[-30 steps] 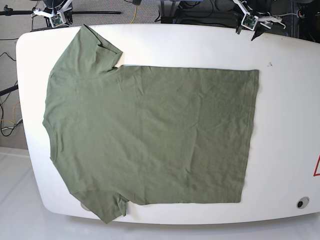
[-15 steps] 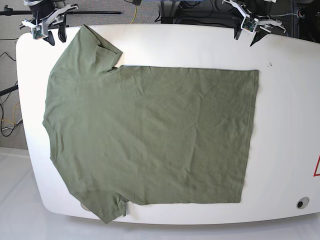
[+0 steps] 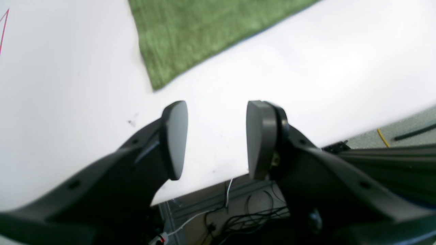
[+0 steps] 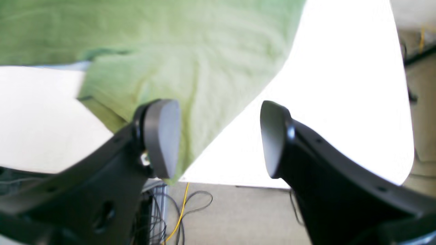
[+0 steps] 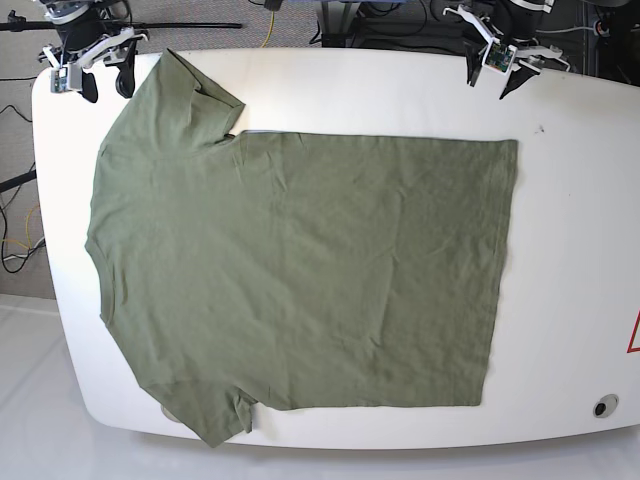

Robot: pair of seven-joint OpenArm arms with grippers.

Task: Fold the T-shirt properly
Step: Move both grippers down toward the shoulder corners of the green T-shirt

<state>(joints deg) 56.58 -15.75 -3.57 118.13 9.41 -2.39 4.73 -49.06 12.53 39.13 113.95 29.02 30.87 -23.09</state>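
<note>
Your T-shirt [image 5: 300, 275] lies flat across the white table [image 5: 580, 250], long axis running left-right in the base view: neck end at the table's left edge, straight hem toward the right edge. Thin matte olive fabric with light creases; 1 sleeve reaches the far left corner, 1 hangs over the near edge. Left gripper [image 3: 216, 139] sits over the far edge near the hem corner, pads apart, empty. Right gripper [image 4: 218, 137] sits over the far left corner at the sleeve, pads apart, empty.

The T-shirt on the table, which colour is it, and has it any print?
The T-shirt is plain olive green, with no print visible; the base view shows it best.
</note>
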